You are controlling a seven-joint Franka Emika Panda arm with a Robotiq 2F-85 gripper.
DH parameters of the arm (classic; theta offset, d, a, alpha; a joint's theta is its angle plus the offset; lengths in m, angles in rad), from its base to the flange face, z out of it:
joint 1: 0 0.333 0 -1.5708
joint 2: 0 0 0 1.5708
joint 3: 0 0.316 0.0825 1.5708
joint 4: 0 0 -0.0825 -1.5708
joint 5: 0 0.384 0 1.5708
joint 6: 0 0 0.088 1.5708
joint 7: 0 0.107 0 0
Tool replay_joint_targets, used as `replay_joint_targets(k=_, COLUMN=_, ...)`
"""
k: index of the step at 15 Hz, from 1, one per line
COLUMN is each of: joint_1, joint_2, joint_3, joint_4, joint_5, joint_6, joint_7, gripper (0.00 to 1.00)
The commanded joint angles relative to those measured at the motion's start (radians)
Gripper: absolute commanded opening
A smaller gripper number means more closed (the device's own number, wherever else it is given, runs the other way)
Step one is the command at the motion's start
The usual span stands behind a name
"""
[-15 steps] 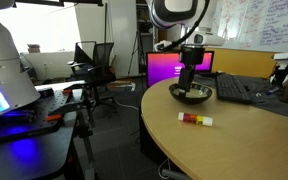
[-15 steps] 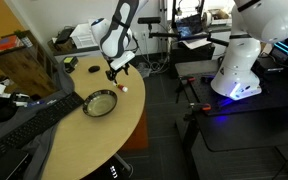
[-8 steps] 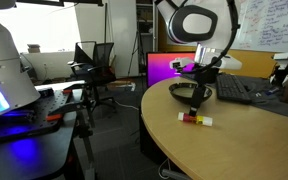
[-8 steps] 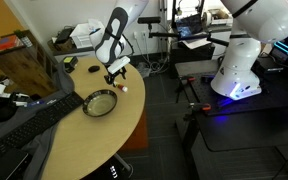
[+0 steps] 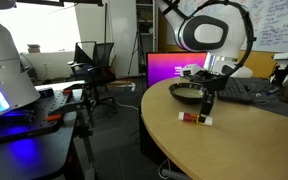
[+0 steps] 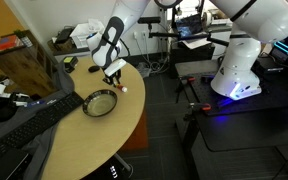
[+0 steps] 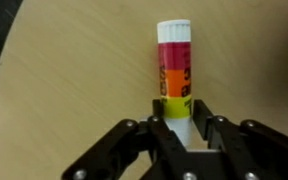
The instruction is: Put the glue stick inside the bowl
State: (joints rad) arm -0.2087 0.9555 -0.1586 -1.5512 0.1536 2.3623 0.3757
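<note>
The glue stick point(image 7: 174, 60), white with a red and an orange band and a yellow-green end, lies flat on the wooden table. My gripper point(image 7: 179, 108) has come down over it, and both black fingers press against the sides of its yellow-green end. In both exterior views the gripper point(image 5: 206, 112) point(image 6: 114, 78) stands low over the glue stick point(image 5: 192, 119) point(image 6: 124, 89) near the table's curved edge. The dark grey bowl point(image 5: 180, 91) point(image 6: 88, 105) sits a short way off on the table, holding nothing that I can see.
A black keyboard point(image 5: 234, 90) point(image 6: 24, 125) lies beyond the bowl. A lit monitor point(image 5: 169, 68) stands behind the table. A small dark object sits at the back of the table. The rounded table edge point(image 6: 134, 120) is close to the glue stick.
The arm has moved a short way over to the glue stick and come down on it. The jaws have narrowed from wide open onto the stick.
</note>
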Motion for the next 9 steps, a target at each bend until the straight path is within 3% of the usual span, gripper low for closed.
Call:
replay_joint_targets(k=1, joint_1=-0.013, joint_2=-0.006, joint_3=-0.01, joint_4=0.039, joint_5=0.023, joint_6=-0.045, joint_7=-0.012, gripper=0.1)
replay_joint_targets(k=4, joint_1=-0.025, joint_2=-0.008, joint_3=-0.013, joint_4=0.055, joint_5=0.024, joint_6=-0.041, joint_7=-0.013, gripper=0.01)
replay_joint_targets(k=7, joint_1=-0.028, joint_2=-0.013, joint_3=-0.013, joint_4=0.055, joint_5=0.023, joint_6=-0.052, joint_7=-0.013, gripper=0.0)
replay_joint_targets(k=8, joint_1=-0.028, joint_2=-0.008, joint_3=-0.013, joint_4=0.06, joint_5=0.021, joint_6=-0.062, joint_7=-0.012, gripper=0.26)
replay_joint_targets(k=9, joint_1=-0.028, joint_2=-0.007, joint_3=-0.014, joint_4=0.058, joint_5=0.022, joint_6=-0.06, joint_7=-0.011, gripper=0.28)
